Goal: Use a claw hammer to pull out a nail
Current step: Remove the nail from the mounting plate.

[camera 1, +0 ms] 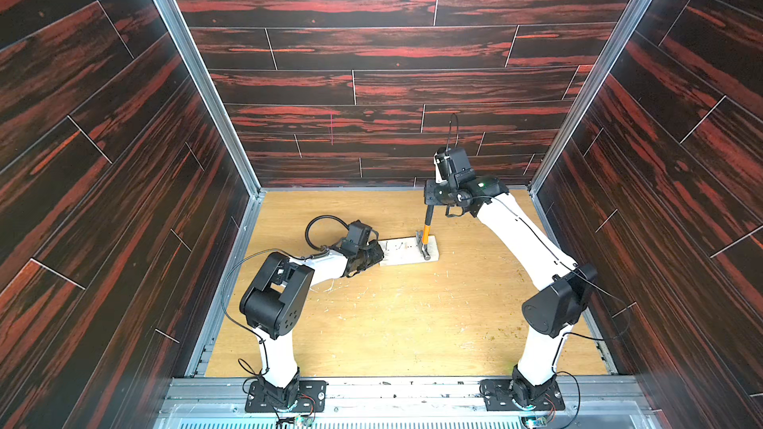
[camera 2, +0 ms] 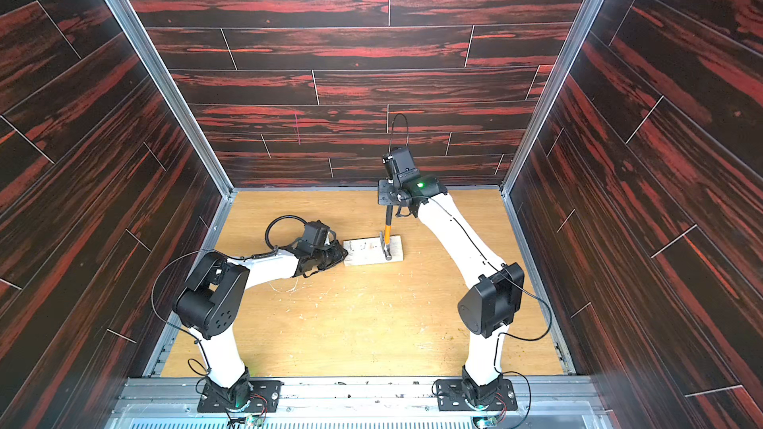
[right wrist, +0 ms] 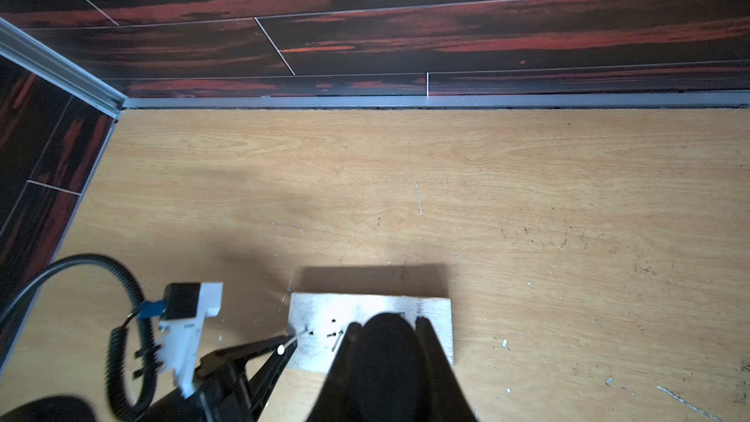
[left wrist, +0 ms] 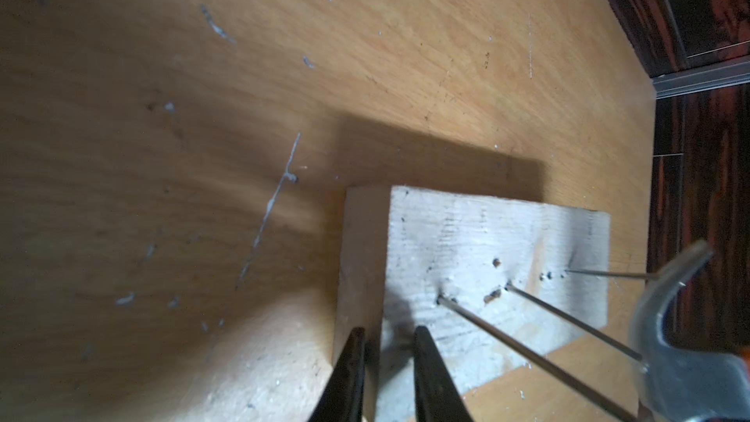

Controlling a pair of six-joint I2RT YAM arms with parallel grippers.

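- Landmark: the wood block point(camera 1: 406, 251) lies flat on the table point(camera 1: 392, 323), with its long edges running from side to side between the two arms.
- Three nails point(left wrist: 527, 354) stand in a row on the block's top face, among several holes.
- The claw hammer point(camera 1: 426, 228) stands on the block's top face near its right end. The steel head is down on the wood and lies across the block's width. The orange neck and black handle rise toward the back wall point(right wrist: 406, 34).
- In the left wrist view, the hammer's curved claw is at the tip of the nail farthest from the block's left end. Whether the fork has caught that nail cannot be told.
- The right gripper point(camera 1: 430, 205) hangs above the block's far edge, pressed together on the hammer's black handle. The handle fills the space between its fingers point(right wrist: 424, 338).
- The left gripper point(camera 1: 377, 257) is at the block's left end with its fingers point(left wrist: 426, 367) a little apart. They straddle the upper edge of that end: one finger is over the top face and the other is in front of the end face. Whether they press on the wood cannot be told.
- On the block's near side, a wide stretch of scuffed tabletop runs back to the arm bases.
- On the block's far side, a narrower strip runs to the metal rail point(right wrist: 406, 102) under the back wall.
- Beyond the block's right end, tabletop runs under the right forearm to the side wall.
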